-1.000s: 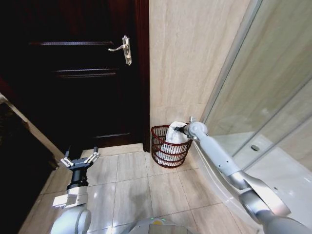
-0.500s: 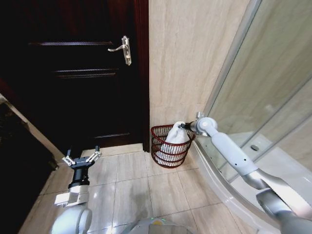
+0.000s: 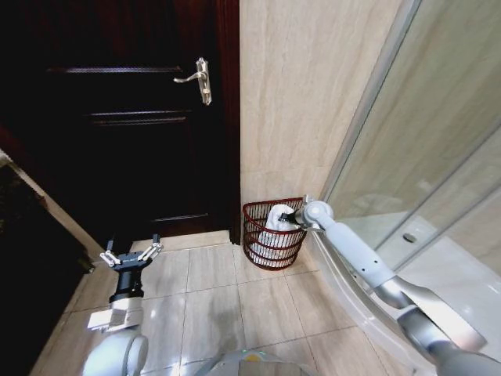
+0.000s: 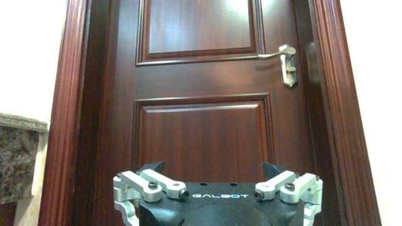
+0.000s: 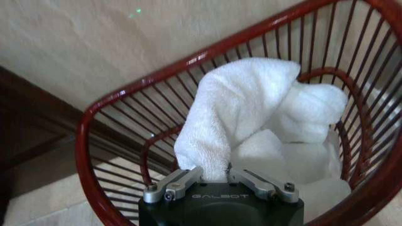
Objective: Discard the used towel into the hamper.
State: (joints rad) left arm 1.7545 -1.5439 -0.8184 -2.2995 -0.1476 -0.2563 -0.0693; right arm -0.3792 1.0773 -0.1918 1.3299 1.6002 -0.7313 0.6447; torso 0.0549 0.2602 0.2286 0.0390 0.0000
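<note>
Change: right claw [image 3: 296, 213] has dipped lower than half a second ago, to the hamper [image 3: 258, 235] rim; white towel [image 5: 251, 122] now sits deeper inside | Grip: fingers pinching a towel fold, not yet released | Left claw [image 3: 130, 256]: spread, idle near the door [image 4: 201, 94] | Judgement: drop nearly done; letting go remains

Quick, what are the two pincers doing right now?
Left pincer: open, holding nothing, facing the door.
Right pincer: shut on the towel, inside the hamper.
</note>
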